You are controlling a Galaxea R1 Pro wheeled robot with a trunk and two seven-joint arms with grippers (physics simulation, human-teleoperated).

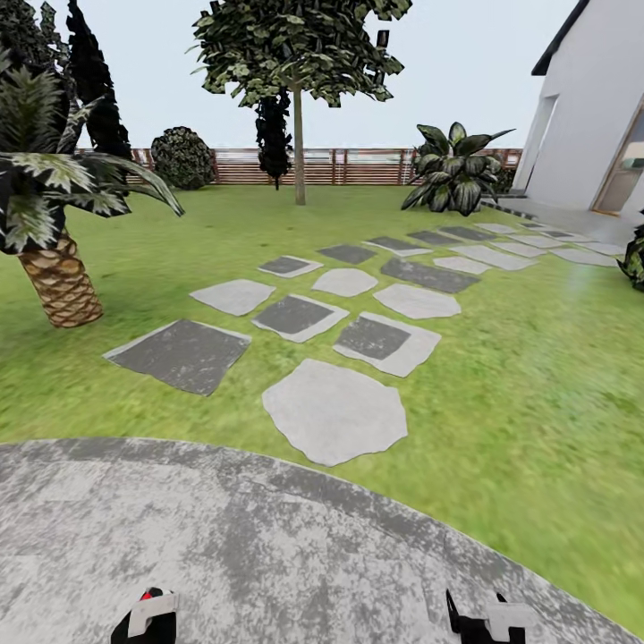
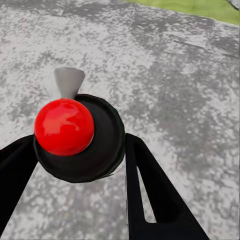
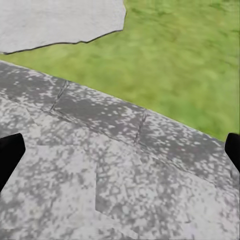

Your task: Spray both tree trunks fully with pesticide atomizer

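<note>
Left tool pinching the atomizer, black round body with glossy red ball cap and grey nozzle, over grey paving, right tool spread wide above paving edge, lawn with stepping stones beyond, pale-trunked tree near the fence

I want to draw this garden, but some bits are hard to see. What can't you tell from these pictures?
- The atomizer, left wrist view: seen from above, black cap with a red ball; its body is hidden beneath.
- Both grippers, left and right, head view: cut off by the bottom edge.
- The pale-trunked tree, head view: one shows; bark too far to make out.
- The house, head view: cut by the right edge.
</note>
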